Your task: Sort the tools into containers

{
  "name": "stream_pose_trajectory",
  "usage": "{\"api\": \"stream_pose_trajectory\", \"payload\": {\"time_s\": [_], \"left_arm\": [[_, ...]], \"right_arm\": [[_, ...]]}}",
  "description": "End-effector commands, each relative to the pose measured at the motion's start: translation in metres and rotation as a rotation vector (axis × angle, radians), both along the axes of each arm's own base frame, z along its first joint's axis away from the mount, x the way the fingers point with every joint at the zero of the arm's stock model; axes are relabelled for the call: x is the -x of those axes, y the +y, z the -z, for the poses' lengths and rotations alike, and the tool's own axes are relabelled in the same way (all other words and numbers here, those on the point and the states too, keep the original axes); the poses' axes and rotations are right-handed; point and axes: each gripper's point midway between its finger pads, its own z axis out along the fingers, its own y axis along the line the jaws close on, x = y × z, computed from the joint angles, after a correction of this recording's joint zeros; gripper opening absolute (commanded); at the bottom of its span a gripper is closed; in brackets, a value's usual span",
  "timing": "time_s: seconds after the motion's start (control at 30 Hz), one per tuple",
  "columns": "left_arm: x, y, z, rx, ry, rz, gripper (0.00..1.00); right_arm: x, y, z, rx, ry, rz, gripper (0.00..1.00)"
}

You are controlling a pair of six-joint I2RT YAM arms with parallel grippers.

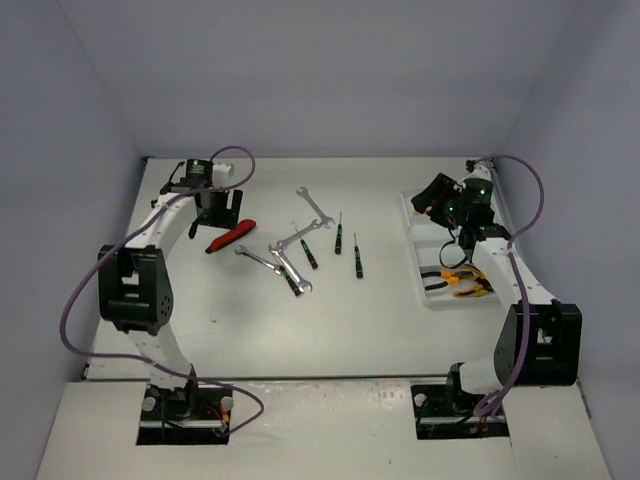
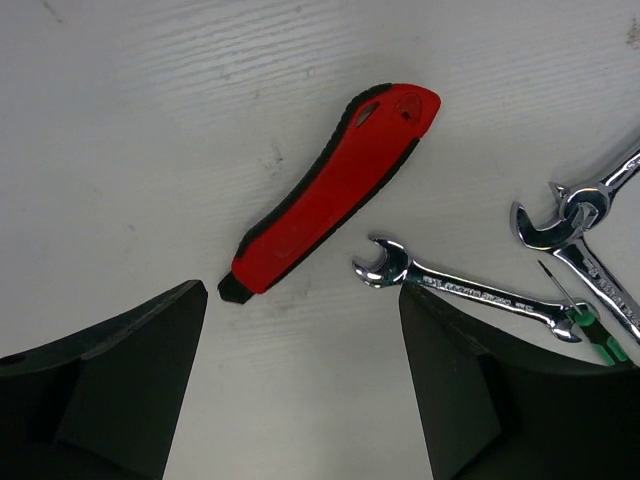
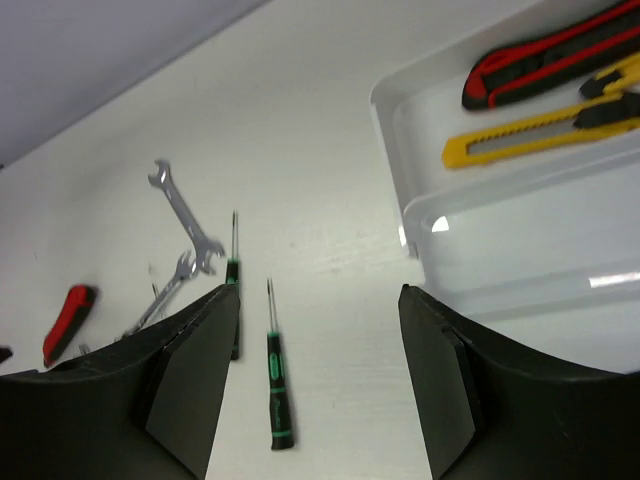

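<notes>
We read the top view as a dial, with 12 at the far wall. Nearest the bases, at 4 o'clock, the pliers point(image 1: 465, 287) lie in the near compartment of the tray point(image 1: 428, 262), which runs along the 3 o'clock side. Around the middle, a little toward 9, three wrenches point(image 1: 290, 272) lie clustered on the table point(image 1: 330, 330), two of them crossing. Just at their 3 o'clock lie three screwdrivers point(image 1: 357, 257), tips toward 12. At the cluster's 10 o'clock the loose cutter point(image 2: 330, 190) lies flat, red with black trim, apart from the nearest wrench. The left gripper point(image 2: 300, 400) hangs at that cutter's 11 o'clock. Its fingers point(image 2: 110, 390) are spread wide with nothing between them, clear of the cutter. Across at 2 o'clock the right gripper point(image 3: 320, 400) hangs over the tray's far half, its fingers point(image 3: 190, 390) likewise spread and holding nothing. From its wrist we see one compartment holding a binned cutter point(image 3: 550, 55), red and black, and a yellow cutter point(image 3: 540, 130) side by side. Farthest out, at 12, a fourth wrench point(image 1: 313, 205) lies with its near end touching the cluster.
</notes>
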Motion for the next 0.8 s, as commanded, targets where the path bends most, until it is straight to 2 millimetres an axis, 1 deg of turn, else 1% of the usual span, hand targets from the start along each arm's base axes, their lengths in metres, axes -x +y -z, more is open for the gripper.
{"api": "stream_pose_trajectory", "payload": {"time_s": [0.0,0.07,0.13,0.2,0.23,0.3,0.33,0.37,0.43,0.5,0.57,0.7,0.77], "left_arm": [[-0.025,-0.009,-0.006,0.008,-0.047,0.146,0.75],[-0.031,-0.012,0.003,0.013,-0.032,0.163,0.75],[-0.034,-0.013,0.014,0.016,-0.014,0.17,0.75],[-0.037,-0.012,0.021,0.007,-0.008,0.168,0.75],[-0.039,-0.009,0.029,-0.008,0.004,0.164,0.74],[-0.041,-0.009,0.036,-0.01,0.014,0.164,0.74],[-0.041,-0.01,0.042,-0.003,0.03,0.165,0.74],[-0.042,-0.011,0.043,0.0,0.03,0.162,0.74],[-0.039,-0.013,0.053,0.013,0.058,0.155,0.71],[-0.037,-0.01,0.061,0.008,0.079,0.136,0.64],[-0.036,-0.01,0.064,0.005,0.085,0.127,0.56],[-0.035,-0.011,0.063,0.017,0.074,0.122,0.35],[-0.034,-0.014,0.063,0.032,0.071,0.126,0.28]], "right_arm": [[0.019,0.011,-0.024,-0.016,-0.087,-0.055,0.62],[0.025,0.016,-0.02,-0.027,-0.078,-0.077,0.62],[0.033,0.026,-0.015,-0.031,-0.071,-0.102,0.61],[0.036,0.027,-0.012,-0.028,-0.065,-0.109,0.61],[0.037,0.028,-0.01,-0.026,-0.062,-0.113,0.61],[0.037,0.029,-0.008,-0.02,-0.058,-0.119,0.61],[0.038,0.029,-0.006,-0.015,-0.056,-0.121,0.61],[0.038,0.029,-0.006,-0.014,-0.056,-0.122,0.61],[0.037,0.028,-0.006,-0.013,-0.056,-0.117,0.61],[0.037,0.027,-0.005,-0.008,-0.055,-0.113,0.61],[0.036,0.027,-0.004,-0.005,-0.054,-0.115,0.61],[0.036,0.028,0.003,0.004,-0.038,-0.135,0.61],[0.037,0.03,0.003,-0.002,-0.037,-0.142,0.61]]}}
